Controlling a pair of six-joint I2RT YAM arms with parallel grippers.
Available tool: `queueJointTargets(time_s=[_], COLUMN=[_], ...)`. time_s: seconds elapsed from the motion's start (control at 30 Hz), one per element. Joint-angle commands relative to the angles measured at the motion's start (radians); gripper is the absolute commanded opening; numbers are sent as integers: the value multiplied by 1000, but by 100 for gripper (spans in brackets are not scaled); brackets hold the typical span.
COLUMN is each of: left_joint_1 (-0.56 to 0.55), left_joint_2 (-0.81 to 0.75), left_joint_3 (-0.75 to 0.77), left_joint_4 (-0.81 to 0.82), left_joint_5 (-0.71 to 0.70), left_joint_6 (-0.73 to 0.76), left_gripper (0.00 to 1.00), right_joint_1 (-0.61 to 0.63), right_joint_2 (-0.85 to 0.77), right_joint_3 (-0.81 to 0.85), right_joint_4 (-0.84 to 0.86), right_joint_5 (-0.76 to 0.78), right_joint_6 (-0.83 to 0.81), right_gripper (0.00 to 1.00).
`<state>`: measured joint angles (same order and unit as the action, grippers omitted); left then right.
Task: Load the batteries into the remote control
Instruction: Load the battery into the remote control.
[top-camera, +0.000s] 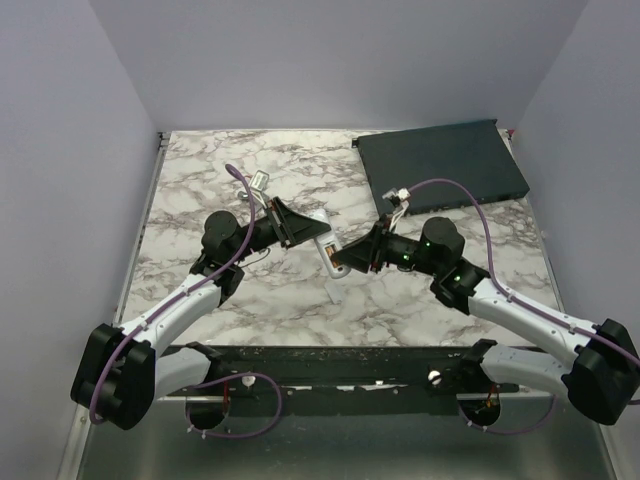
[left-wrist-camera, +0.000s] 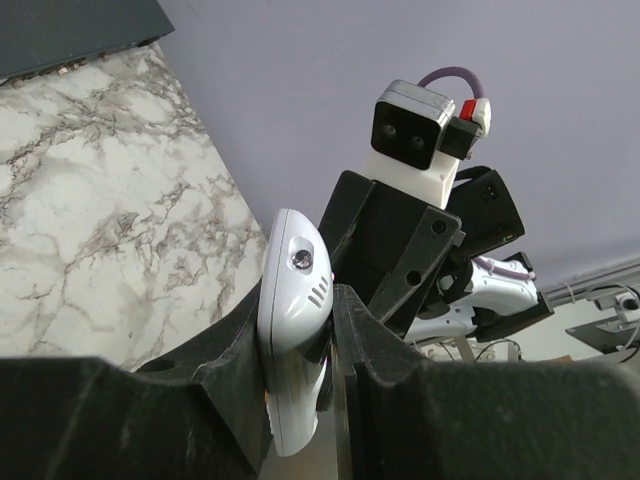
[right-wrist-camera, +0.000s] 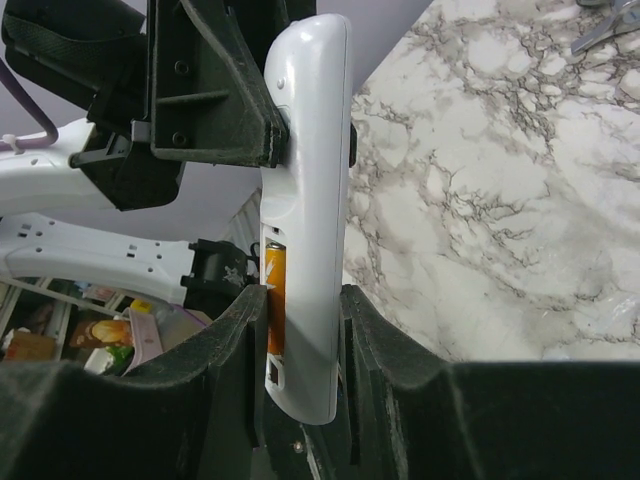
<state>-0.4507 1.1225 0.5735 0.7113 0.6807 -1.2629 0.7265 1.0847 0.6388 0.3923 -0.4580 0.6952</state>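
White plastic remote control (top-camera: 326, 247) spans left gripper (top-camera: 308, 234) and right gripper (top-camera: 347, 262), seemingly lifted off the marble table (top-camera: 200, 180). Left wrist view: its jaws clamp one end of the handset. Right wrist view: its jaws pinch the opposite end, where an orange battery (right-wrist-camera: 275, 300) sits in the recess.

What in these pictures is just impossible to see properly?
Battery count: the right wrist view shows orange in the recess of the remote control, but a finger of the right gripper covers the rest.
Remote's display: not facing either wrist camera, too small from the top.
Small pale piece on the table: too tiny in the top view to identify.
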Motion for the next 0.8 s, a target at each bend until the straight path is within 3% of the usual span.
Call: queueJointTargets(time_s=[0.0,0.33,0.37,0.5,0.77], left_joint_1=[-14,-14,-14,-14,-14], left_joint_2=[-15,-10,-9,-4,3], left_joint_3=[9,17,16,11,-7], left_joint_4=[34,24,23,23,22], left_joint_5=[13,14,14,15,13], left_joint_6=[-29,-24,-23,-23,-15], left_gripper=[0,0,0,0,0], right_joint_1=[1,1,1,1,1], right_joint_2=[31,34,32,18,-62], right_joint_3=[35,61,59,49,12], right_joint_4=[-83,-153,-152,-129,-14], right_joint_5=[40,87,87,72,20], right_joint_6=[-75,-124,-126,-125,-90], right_gripper=[12,12,16,46,64])
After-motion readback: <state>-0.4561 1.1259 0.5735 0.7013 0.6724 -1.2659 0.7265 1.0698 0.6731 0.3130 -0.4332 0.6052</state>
